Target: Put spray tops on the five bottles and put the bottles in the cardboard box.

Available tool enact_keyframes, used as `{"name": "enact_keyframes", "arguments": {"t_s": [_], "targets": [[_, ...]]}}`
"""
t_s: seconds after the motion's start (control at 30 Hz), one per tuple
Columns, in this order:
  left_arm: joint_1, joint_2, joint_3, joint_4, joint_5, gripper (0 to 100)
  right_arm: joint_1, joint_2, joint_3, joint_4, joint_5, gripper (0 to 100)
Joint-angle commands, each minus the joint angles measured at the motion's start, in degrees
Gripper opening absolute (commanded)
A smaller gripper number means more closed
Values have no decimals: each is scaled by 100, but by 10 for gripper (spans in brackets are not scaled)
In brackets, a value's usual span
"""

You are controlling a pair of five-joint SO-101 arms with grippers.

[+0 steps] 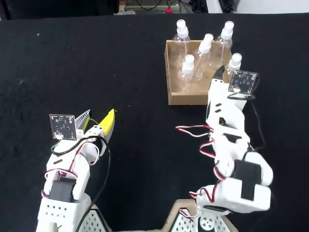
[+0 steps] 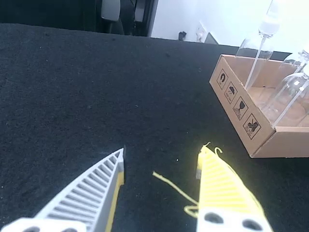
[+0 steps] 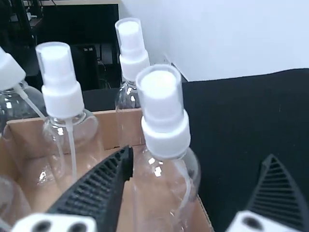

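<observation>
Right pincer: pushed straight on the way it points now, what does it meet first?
The nearest bottle: it stands straight ahead of the open right pincer, at the cardboard box corner. Likely its body first, though depth is unclear.

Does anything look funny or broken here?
One small thing: a loose yellow thread dangles off the yellow finger of the left claw, like frayed plastic. Otherwise the five bottles stand upright with tops on, apparently all in the cardboard box. Nothing is spilled.
</observation>
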Motion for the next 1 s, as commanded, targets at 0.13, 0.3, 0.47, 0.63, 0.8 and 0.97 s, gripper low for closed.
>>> {"name": "enact_keyframes", "arguments": {"t_s": [0.13, 0.3, 0.47, 0.63, 0.8, 0.97], "targets": [[-13, -53, 127, 26, -18, 238, -79, -400, 40, 44, 18, 503], [-13, -53, 127, 26, -18, 238, -62, -637, 48, 554, 18, 525], [-13, -53, 127, 26, -18, 238, -53, -1376, 532, 598, 18, 524], [-13, -53, 127, 26, -18, 238, -53, -2396, 1367, 598, 26, 523], [-13, -53, 127, 26, -18, 238, -53, -3354, 2404, 598, 26, 497], [-13, -53, 127, 26, -18, 239, -79, -4163, 3099, 598, 18, 198]]}}
